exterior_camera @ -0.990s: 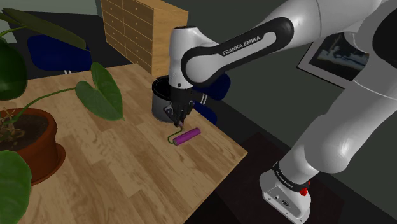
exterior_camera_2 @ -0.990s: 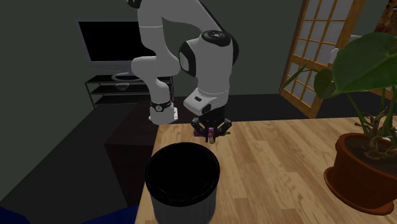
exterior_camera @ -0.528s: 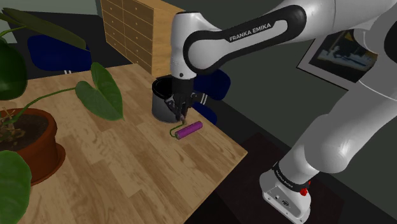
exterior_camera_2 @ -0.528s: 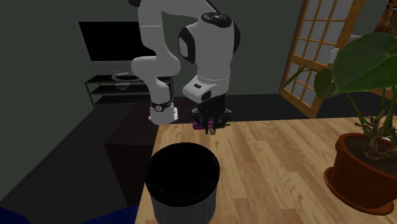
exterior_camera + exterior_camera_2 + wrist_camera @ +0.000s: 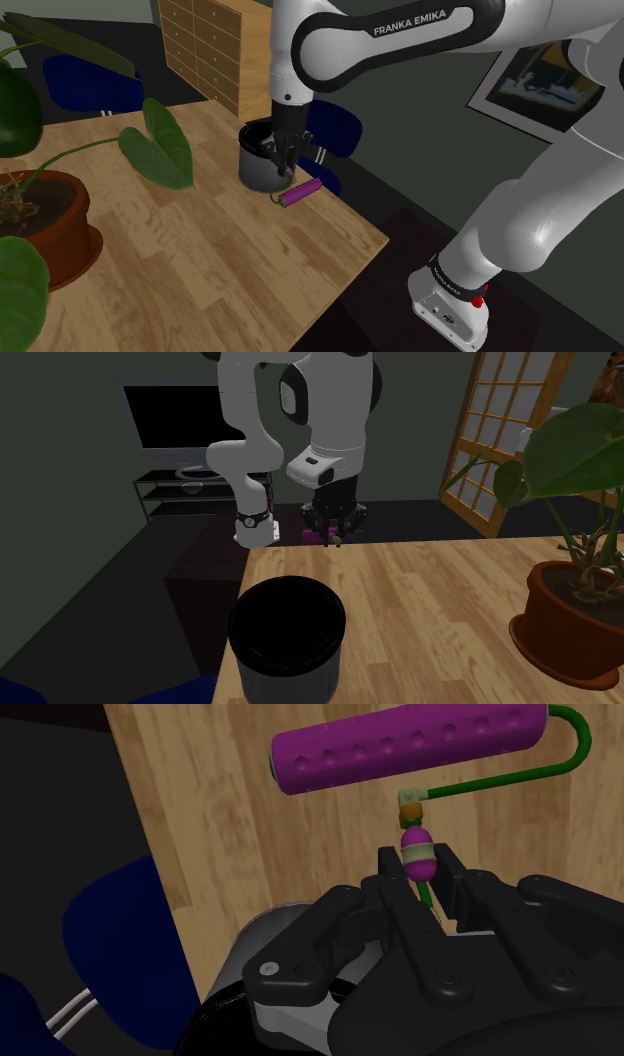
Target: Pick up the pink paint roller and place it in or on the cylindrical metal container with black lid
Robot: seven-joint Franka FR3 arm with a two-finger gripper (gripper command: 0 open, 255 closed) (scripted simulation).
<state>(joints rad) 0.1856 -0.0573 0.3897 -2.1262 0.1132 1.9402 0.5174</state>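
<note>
The fingers [image 5: 393, 872] pinch the striped handle of a magenta dimpled paint roller [image 5: 410, 749] with a green wire frame

I see a wooden table [image 5: 200, 260] bearing a potted plant [image 5: 60, 225] at the shoulder view's left. A chest of drawers [image 5: 215, 45] and a blue chair [image 5: 85, 85] stand beyond it, and what may be a television [image 5: 170, 417].
</note>
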